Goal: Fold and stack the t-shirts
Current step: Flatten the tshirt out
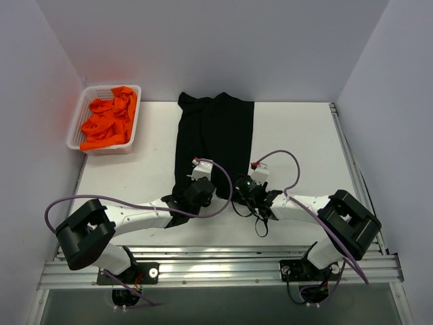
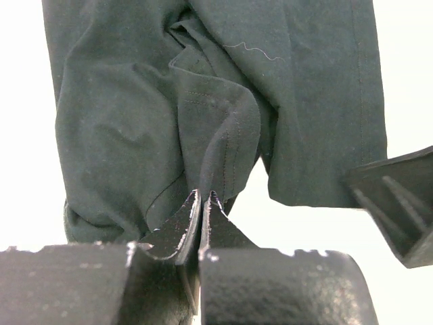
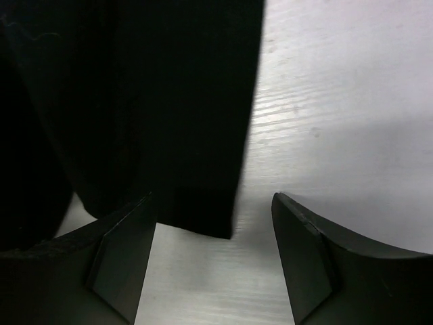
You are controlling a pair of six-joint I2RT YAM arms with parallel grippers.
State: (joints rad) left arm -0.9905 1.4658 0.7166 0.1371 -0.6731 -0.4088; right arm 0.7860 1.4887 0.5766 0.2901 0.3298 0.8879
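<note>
Black t-shirt [image 1: 216, 135] mid-table, narrow strip far-to-near. Left gripper [image 2: 203, 203] clenched on bunched near hem; right gripper [image 3: 211, 203] spread over near-right corner, not gripping. Risk: one-sided lift skews fold, thin pinch slips.

A flat white worktop [image 1: 304, 135] with faint wood grain lies under the left tool [image 1: 195, 195] and the right tool [image 1: 246, 191]. Plain pale grey walls [image 1: 203, 40] rise beyond them and to either side. A ribbed aluminium rail [image 1: 223, 271] runs along the table's near edge. Light is even.
</note>
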